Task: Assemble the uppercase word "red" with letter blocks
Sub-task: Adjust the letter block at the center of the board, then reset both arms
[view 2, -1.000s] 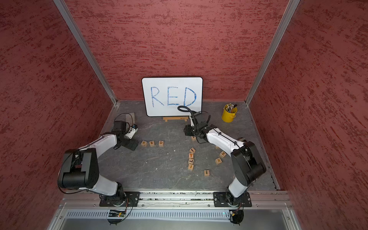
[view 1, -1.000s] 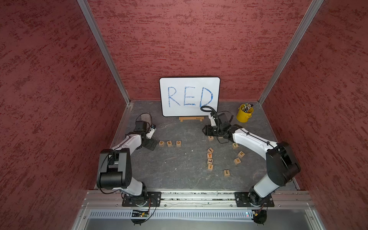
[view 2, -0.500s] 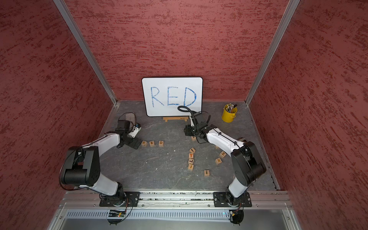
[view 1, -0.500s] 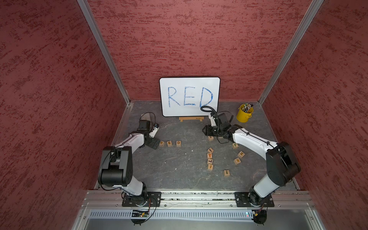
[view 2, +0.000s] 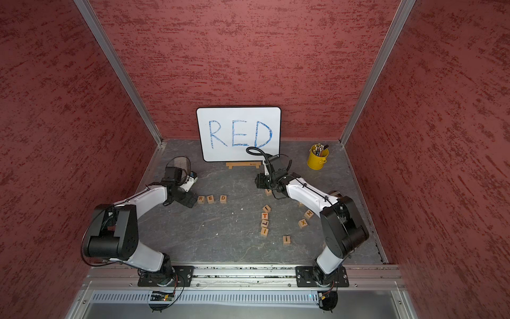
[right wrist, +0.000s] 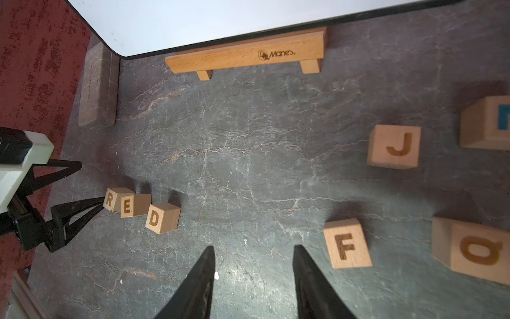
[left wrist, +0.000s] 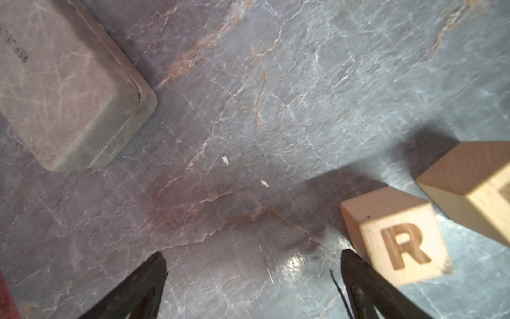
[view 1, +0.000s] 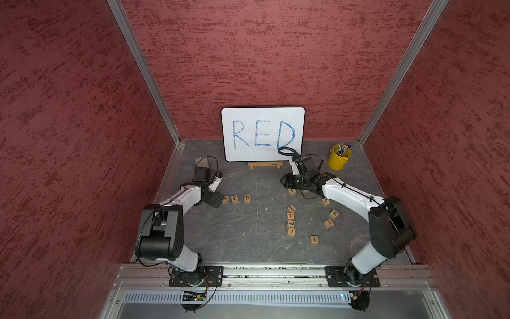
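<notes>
**item:** letter blocks, set of three, light wood cubes, orange-brown capitals.

- r block [left wrist: 397,234]: on the slate-grey table top [left wrist: 276,110], just outside one finger of the left gripper [left wrist: 254,255]. the wrist view does not settle whether that fingertip touches the cube's edge or only sits beside it.
- e block [right wrist: 129,205]: next beyond the r block from the left gripper, against it or nearly so.
- d block [right wrist: 161,218]: last in the row and farthest from the left gripper, a small gap off the e block and turned a little out of line.

**condition of row:** reads r-e-d. judged spelled, with uneven spacing.

**handling:** judged light, rigid and not fragile. the smooth flat faces may slip under a shallow pinch. best taken on two opposite side faces; for r and e, the faces not shared with a neighbour.

**tools:**
- left gripper: spread wide, nothing between its fingers.
- right gripper [right wrist: 254,248]: partly open, only bare table between its fingers. the f block [right wrist: 347,243] is just beside one finger, the j block [right wrist: 394,146] is ahead of it, and the row is well ahead and off to one side.

**containers:** yellow bucket [view 1: 338,161], behind and to the side of the right gripper, upright. it holds pens or pencils [view 1: 342,150] standing on end; no block shows in it.
</notes>
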Available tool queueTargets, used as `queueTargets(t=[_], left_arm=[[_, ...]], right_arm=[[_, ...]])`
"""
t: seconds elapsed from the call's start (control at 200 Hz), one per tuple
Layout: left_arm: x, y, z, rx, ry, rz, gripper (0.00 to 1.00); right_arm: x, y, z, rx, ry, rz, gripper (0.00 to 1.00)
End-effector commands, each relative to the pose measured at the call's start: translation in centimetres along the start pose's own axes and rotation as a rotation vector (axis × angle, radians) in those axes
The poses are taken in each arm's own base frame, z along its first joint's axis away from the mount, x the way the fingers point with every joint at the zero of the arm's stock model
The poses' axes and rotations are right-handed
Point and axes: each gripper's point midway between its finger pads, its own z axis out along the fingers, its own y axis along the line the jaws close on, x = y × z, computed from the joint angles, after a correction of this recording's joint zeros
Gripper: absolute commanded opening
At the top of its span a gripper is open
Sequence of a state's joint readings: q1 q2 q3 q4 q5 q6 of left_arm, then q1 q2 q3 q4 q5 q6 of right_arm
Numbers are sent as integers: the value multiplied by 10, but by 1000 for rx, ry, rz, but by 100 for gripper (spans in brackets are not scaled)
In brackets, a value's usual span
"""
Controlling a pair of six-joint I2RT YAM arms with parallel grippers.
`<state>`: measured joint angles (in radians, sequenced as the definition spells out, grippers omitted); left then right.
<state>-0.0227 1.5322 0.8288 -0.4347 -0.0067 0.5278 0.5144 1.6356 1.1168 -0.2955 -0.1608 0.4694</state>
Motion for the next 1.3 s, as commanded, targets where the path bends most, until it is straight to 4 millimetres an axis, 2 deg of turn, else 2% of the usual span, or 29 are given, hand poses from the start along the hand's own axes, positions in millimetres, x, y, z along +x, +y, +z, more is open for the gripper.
queueTargets(t=[0.0,0.145,0.246,0.306,0.356,0.381,0.416,0.426,0.436,0.446,0.521,0.561,0.581,0.691,0.857,0.997,1.147,1.293], left_arm=[[-1,10,-6,-40,-20,-26,100],[-14,27,-26,-51,-75,-77,100],[-34,25,-55,-13,-162,-92,99],[-47,17,-75,47,-214,-102,99],[-58,5,-94,125,-269,-108,99],[-62,-1,-104,160,-294,-111,99],[-67,-7,-116,190,-332,-122,100],[-68,-7,-119,194,-345,-131,99],[-69,-8,-121,195,-355,-139,99],[-71,-8,-124,193,-370,-148,100],[-77,-4,-138,178,-455,-211,99],[-77,0,-140,167,-487,-260,99],[-78,2,-142,164,-508,-285,99],[-75,8,-149,180,-613,-416,99],[-54,21,-143,79,-715,-506,100],[-35,20,-140,22,-832,-500,99],[-13,14,-118,-1,-854,-500,99],[-10,10,-103,46,-874,-510,100]], right_arm=[[-3,0,-7,11,-29,-14,48],[-13,-1,-16,18,-98,-14,49],[-25,5,-24,-7,-171,-46,52],[-35,6,-28,-7,-227,-61,55],[-43,3,-33,10,-285,-70,64],[-45,2,-35,12,-312,-73,74],[-48,-1,-39,18,-351,-76,78],[-49,-1,-40,18,-366,-75,81],[-50,-2,-41,18,-377,-76,94],[-51,-3,-42,20,-390,-78,98],[-54,-7,-45,26,-454,-110,99],[-53,-9,-45,31,-477,-133,99],[-57,-7,-55,24,-515,-139,99],[-66,-12,-73,38,-647,-150,99],[-73,-16,-111,63,-831,-210,99],[-71,-31,-114,174,-796,-234,99],[-59,-44,-117,207,-784,-264,99],[-55,-66,-122,230,-800,-248,99]])
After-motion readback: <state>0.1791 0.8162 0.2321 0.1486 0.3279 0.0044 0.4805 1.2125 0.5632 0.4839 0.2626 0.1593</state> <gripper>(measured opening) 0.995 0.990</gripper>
